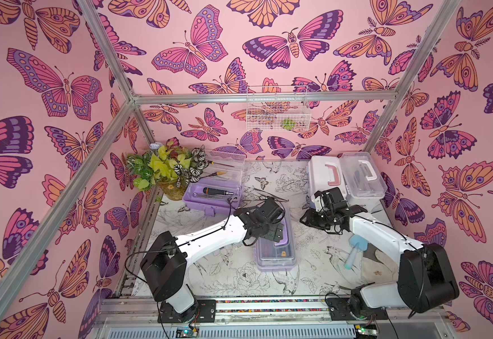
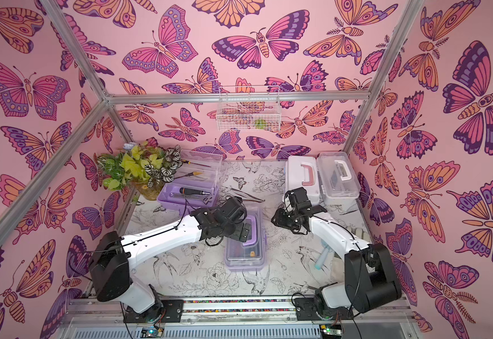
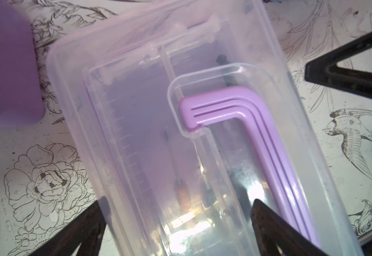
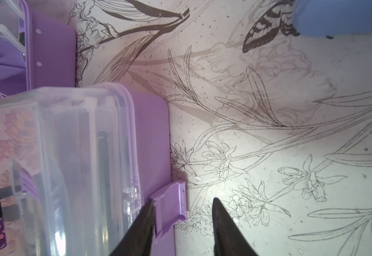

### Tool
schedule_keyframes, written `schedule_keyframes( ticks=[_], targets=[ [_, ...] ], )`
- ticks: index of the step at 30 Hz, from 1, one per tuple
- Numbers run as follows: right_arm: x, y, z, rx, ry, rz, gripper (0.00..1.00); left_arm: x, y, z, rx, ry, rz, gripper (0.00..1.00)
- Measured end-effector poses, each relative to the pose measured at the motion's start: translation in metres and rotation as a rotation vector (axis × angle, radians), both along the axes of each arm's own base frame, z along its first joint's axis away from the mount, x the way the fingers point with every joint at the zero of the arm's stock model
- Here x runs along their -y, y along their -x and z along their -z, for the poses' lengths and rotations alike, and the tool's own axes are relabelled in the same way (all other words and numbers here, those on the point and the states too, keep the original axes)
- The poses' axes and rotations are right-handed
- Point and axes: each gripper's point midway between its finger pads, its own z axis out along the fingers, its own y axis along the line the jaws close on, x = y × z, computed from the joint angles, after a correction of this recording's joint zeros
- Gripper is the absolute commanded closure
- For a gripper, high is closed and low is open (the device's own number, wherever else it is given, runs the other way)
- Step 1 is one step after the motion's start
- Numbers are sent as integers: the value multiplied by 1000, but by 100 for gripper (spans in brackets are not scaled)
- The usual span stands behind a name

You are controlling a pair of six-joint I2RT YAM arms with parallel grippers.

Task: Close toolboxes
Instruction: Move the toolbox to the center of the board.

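one table [image 1: 230,273], printed with line-drawn flowers and birds, fills the lower middle of both top views. my two arms reach up over it from the bottom edge.

four toolboxes sit on it. the open lilac box [image 1: 210,202] is left of centre with its clear lid upright, just beside the one plant [image 1: 166,170] on its left. the shut lilac box [image 1: 274,258] lies at centre, lower in the frame, with its lid down. the pink-handled box [image 1: 324,176] and the white box [image 1: 365,182] stand side by side right of centre, touching, both lids down. one wire basket [image 1: 277,108] hangs on the back wall, above centre.

my left gripper [image 3: 179,200] hangs over the shut lilac box, jaws wide apart and holding nothing. one finger is by the box's long edge, the other over the lid near its one lilac handle [image 3: 247,124]. i cannot tell whether either touches.

my right gripper [image 4: 184,200] is at that same box's side wall, jaws partly apart. its one lilac latch [image 4: 169,206] sits between them, close against one finger with a clear gap to the other, so nothing is pinched.
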Motion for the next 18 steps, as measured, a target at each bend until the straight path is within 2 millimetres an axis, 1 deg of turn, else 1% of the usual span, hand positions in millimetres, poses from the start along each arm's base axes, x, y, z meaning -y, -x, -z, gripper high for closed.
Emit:
schedule_keyframes(
  ticks=[2, 7, 12, 14, 18],
  targets=[
    [0, 0, 1, -4, 1, 0, 57, -4, -2, 2, -16, 52, -20, 4],
    [-1, 2, 8, -31, -8, -15, 58, -22, -3, 8, -55, 174, -76, 8],
    [-16, 6, 5, -28, -81, -84, 58, -35, -8, 10, -64, 268, -114, 10],
    [-21, 11, 5, -23, -112, -122, 58, -40, -9, 8, -62, 304, -119, 11],
    [-28, 34, 13, -36, -181, -181, 60, -57, -14, 6, -56, 366, -153, 13]
  ],
)
